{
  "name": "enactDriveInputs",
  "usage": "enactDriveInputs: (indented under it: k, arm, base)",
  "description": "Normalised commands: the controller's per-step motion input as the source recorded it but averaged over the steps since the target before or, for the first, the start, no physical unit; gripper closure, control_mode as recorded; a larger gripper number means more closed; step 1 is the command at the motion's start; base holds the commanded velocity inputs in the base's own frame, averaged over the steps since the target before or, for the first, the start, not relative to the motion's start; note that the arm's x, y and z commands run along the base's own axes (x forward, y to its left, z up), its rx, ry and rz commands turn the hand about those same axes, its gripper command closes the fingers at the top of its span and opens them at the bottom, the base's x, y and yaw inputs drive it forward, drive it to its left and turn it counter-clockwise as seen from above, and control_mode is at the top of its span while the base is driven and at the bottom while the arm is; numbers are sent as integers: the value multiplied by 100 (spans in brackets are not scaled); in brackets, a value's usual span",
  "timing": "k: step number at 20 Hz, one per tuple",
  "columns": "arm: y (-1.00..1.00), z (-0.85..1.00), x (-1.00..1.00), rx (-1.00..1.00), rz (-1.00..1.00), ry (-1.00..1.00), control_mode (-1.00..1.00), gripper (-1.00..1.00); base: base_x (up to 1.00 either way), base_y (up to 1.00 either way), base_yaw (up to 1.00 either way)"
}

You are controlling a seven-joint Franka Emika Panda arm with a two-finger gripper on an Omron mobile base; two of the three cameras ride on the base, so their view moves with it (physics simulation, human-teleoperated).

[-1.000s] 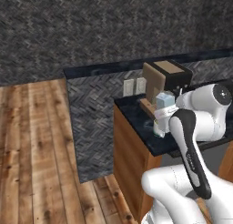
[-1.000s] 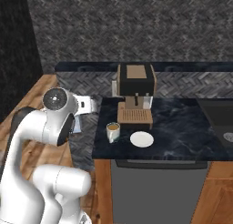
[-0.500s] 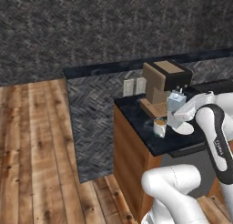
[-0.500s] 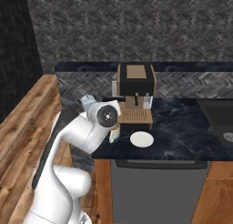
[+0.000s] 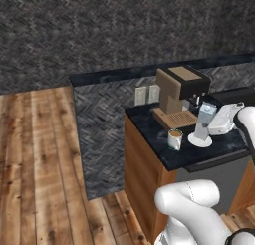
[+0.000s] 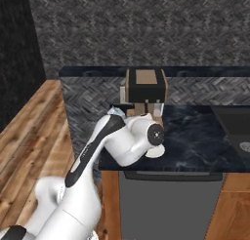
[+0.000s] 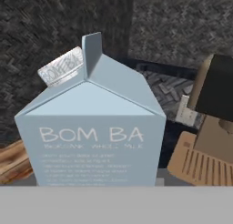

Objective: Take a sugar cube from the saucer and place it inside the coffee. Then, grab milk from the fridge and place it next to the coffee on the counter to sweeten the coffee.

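1. The milk (image 5: 204,120) is out of the fridge and in my grip, so I judge the fetching half done. My jaws are clenched on the carton; in the hand view it sits right in front of the camera (image 7: 95,132) and hides my finger tips.
2. In the left base view the carton hangs over the saucer (image 5: 200,140), just beside the coffee (image 5: 175,139) on the counter (image 5: 159,134). Whether its base touches the saucer I cannot tell.
3. The sugar cube is too small to make out; I cannot tell if it is in the mug.
4. What is left, as I judge it: set the carton on bare counter next to the mug and release.
5. The carton's long axis runs roughly vertical, gabled top up, with a slight lean. Its printed face points back at my hand camera.
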Motion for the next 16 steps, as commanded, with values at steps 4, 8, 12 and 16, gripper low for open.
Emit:
enactDriveInputs:
  k: [4, 8, 12, 16]
  arm:
    - [-48, -23, 0, 1, 0, 13, -100, 100]
    - [-35, -32, 6, 0, -3, 15, -100, 100]
    - [0, -36, 0, 0, -1, 16, -100, 100]
    - [14, -36, 0, 2, -1, 3, -100, 100]
  base:
    - [0, 0, 0]
    - [0, 0, 0]
    - [0, 0, 0]
    - [0, 0, 0]
